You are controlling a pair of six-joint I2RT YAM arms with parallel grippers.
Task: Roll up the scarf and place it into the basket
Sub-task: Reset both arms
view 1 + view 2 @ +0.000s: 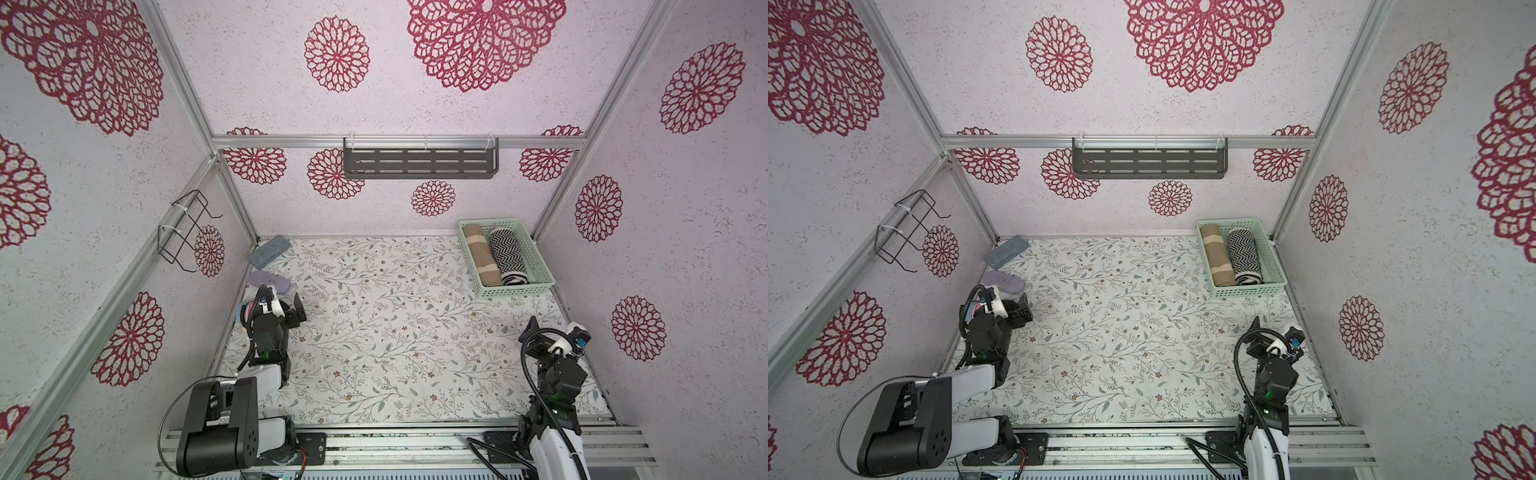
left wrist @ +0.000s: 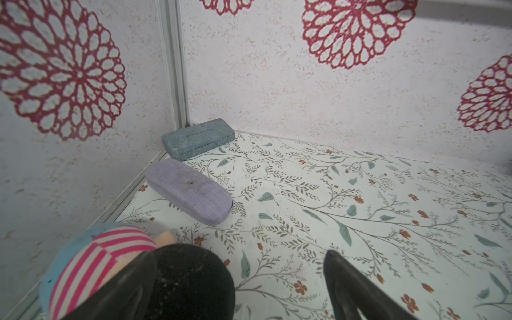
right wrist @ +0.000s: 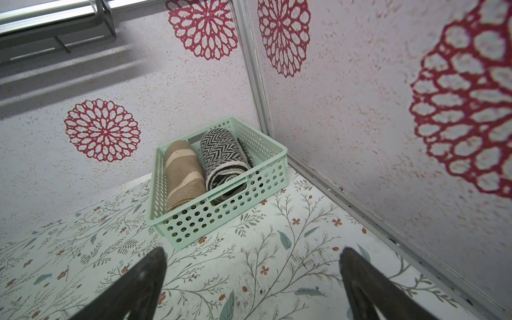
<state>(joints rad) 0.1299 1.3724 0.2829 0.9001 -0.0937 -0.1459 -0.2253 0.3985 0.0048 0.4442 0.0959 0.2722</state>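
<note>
Inside the shallow mint-green perforated plastic basket (image 3: 221,219), at the far right corner of the bench (image 1: 395,332): a rolled black-and-white zigzag knit scarf (image 3: 221,155) touching a rolled tan woven scarf with cream bands (image 3: 182,174). Left tool (image 2: 242,255) and right tool (image 3: 252,251) spread wide, holding nothing, clear of the basket. Probably finished.

Possible trouble: slackening of the zigzag roll at its loose outer layer; snagging of the left tool on the soft pink-striped toy (image 2: 91,257) just beside it.

White leaf-and-flower print on the bench; pale textured walls with crimson rosettes. Dark grey slotted shelf (image 1: 419,164), black wire rack (image 1: 183,232). Grey-blue hard case (image 2: 198,138) and lilac fabric case (image 2: 188,191) at the far left corner.
</note>
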